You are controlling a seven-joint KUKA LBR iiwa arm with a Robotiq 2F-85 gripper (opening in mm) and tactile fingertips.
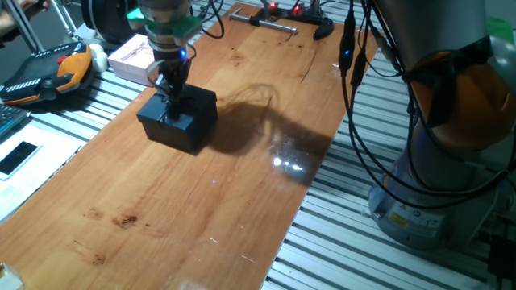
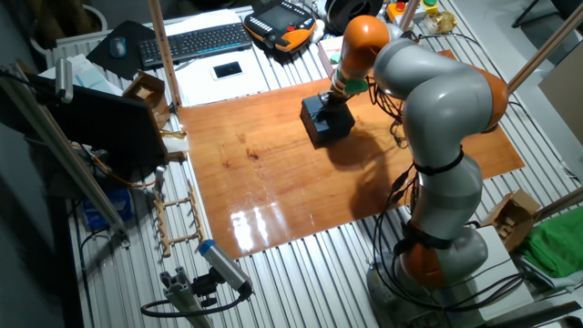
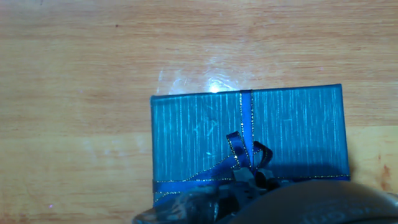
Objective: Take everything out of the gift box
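The black gift box (image 1: 179, 122) stands on the wooden table at the back left, with its flat lid (image 3: 199, 130) still on, so everything inside is hidden. A ribbon runs across the lid to a bow (image 3: 245, 155). My gripper (image 1: 172, 103) reaches straight down onto the middle of the lid, fingers close together and pinched on the bow. In the hand view the fingertips (image 3: 205, 205) are a dark blur at the bottom edge, right over the bow. The other fixed view shows the box (image 2: 321, 128) under my gripper (image 2: 335, 98).
A pale pink-white ribboned box (image 1: 133, 55) lies just behind the gift box. An orange teach pendant (image 1: 48, 72) and a phone (image 1: 18, 157) sit off the board's left side. A metal bar (image 1: 262, 22) lies at the far end. Cables (image 1: 355, 97) hang by the right edge.
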